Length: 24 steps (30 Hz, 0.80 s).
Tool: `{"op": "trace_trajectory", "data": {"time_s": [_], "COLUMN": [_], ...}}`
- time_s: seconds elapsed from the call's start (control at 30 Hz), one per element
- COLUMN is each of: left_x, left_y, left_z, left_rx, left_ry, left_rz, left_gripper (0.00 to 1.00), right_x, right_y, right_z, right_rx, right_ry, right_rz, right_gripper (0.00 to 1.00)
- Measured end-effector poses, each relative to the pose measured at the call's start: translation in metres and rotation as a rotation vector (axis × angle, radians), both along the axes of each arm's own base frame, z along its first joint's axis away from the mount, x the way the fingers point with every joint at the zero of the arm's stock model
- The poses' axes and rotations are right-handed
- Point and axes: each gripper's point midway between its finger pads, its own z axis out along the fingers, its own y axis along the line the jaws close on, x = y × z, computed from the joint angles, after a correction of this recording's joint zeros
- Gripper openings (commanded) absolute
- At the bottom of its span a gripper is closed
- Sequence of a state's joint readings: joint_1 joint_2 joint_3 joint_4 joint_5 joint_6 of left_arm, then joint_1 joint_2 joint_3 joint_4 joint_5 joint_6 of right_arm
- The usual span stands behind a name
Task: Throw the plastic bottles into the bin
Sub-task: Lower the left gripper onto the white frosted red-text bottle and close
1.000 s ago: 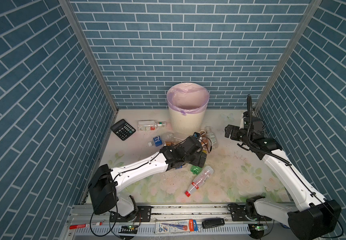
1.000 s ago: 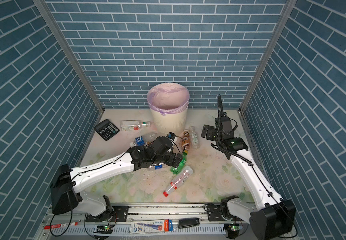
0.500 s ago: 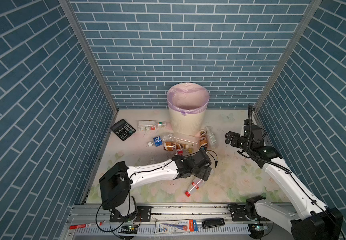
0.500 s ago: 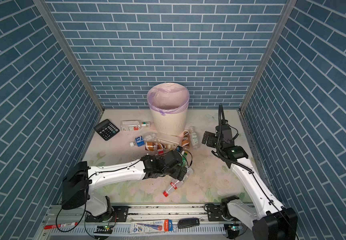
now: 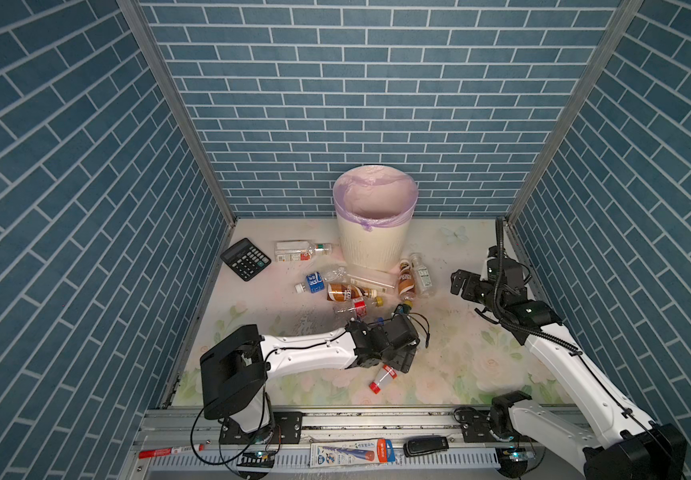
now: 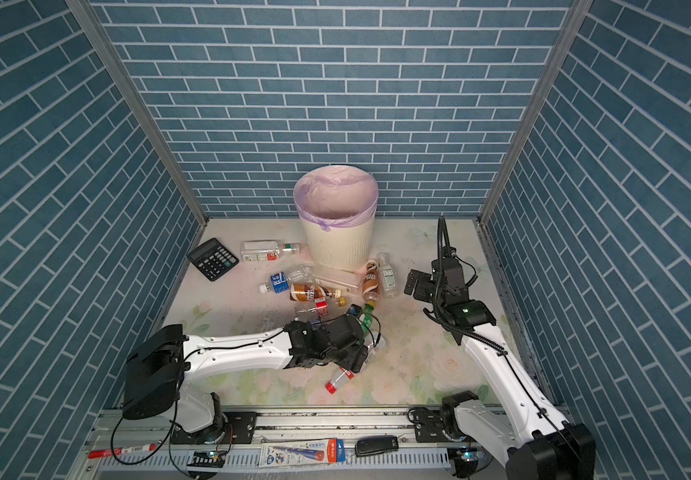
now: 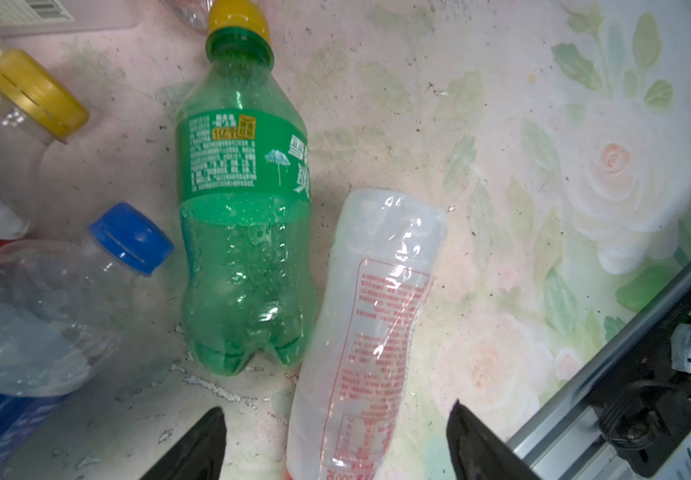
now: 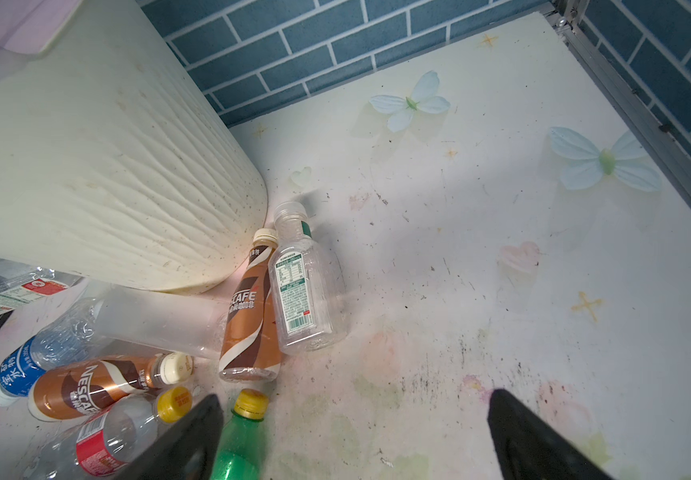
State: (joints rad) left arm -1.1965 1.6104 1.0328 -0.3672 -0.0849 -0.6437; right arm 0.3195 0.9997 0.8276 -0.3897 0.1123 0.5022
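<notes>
Red-capped bottle (image 7: 373, 332) lies flat on the mat (image 7: 543, 124) beside the green bottle (image 7: 244, 232), well short of the bin (image 5: 371, 245). My left gripper (image 7: 335, 411) straddles it, jaws apart; right gripper (image 8: 354, 399) gapes empty. I centre, then squeeze lightly: thin plastic likely crushes.

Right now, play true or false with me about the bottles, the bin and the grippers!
The bin stands upright at the back wall. True.
The green bottle is in the bin. False: it lies on the table beside the red-capped bottle.
The left gripper is open around the red-capped bottle. True.
The right gripper holds a bottle. False: it is open and empty.
The calculator lies right of the bin. False: it lies left of it in both top views.
</notes>
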Motion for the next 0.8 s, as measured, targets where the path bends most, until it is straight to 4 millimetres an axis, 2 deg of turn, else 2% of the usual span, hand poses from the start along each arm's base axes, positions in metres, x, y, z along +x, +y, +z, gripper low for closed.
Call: {"op": "trace_trajectory", "data": {"time_s": [0.23,0.8], "left_x": [-0.003,-0.004], "left_y": [-0.001,-0.007], "left_z": [-0.016,-0.043], "left_rx": [0.031,0.054], "left_ry": [0.021,0.059], "left_rz": [0.004,0.018], "left_gripper": [0.79,0.67], "right_x": [-0.002,-0.004], "right_y": [0.001,0.0], "right_z": [-0.012,-0.022], "right_rx": [0.018,0.02], "right_ry": [0.021,0.026], "right_rz": [-0.007,-0.009], "right_gripper": [0.99,0.99]}}
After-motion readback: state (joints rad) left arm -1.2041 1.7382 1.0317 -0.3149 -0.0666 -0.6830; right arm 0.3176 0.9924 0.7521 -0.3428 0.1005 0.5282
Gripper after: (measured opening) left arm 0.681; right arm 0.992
